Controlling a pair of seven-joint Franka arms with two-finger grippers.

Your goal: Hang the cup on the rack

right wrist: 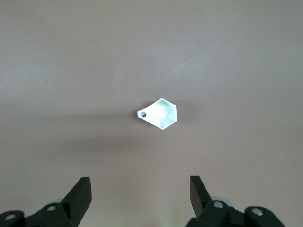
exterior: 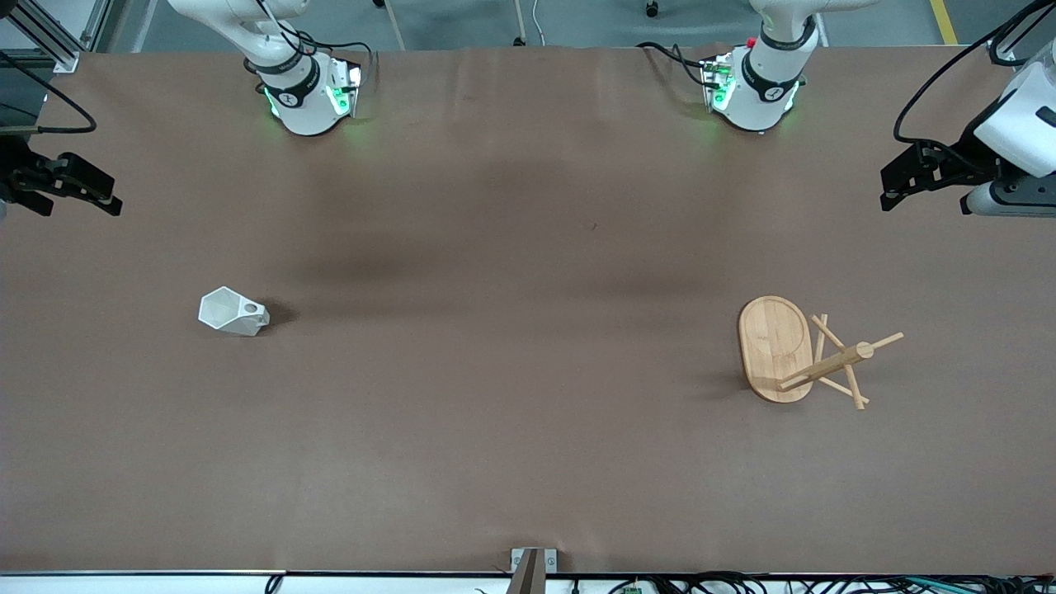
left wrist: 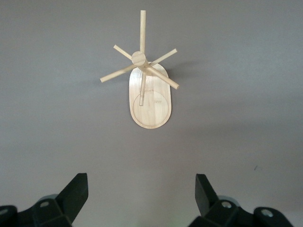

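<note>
Cup [exterior: 233, 312]: small, white, faceted; stands upright on worktop [exterior: 511, 330] twd right arm's end, rim up. Blocky handle w/ round hole points twd worktop's middle. In right wrist view [right wrist: 161, 113] seen from above, angular rim open, handle hole visible, nothing touching it.

Rack [exterior: 796, 353]: light bamboo mug tree, upright on worktop twd left arm's end, well apart from cup. Oval flat base, central post, thin pegs crossing near top of post. In left wrist view [left wrist: 147, 82] seen from above: post rises from one end of oval base, pegs fan out in several directions. All pegs bare.

Cup vs rack: about same distance from front cam, rack slightly nearer; wide stretch of bare brown worktop betw them.

Left pincer [exterior: 912, 175]: up in air over edge of worktop at left arm's end, clear of rack. Fingers [left wrist: 75, 194] spread wide apart in own wrist view, nothing betw them.

Right pincer [exterior: 70, 186]: up in air over edge of worktop at right arm's end, clear of cup. Fingers [right wrist: 78, 196] spread wide apart in own wrist view, nothing betw them.

Arm bases: both along worktop edge farthest from front cam, green lights lit.

Task status: cup not yet on rack.
</note>
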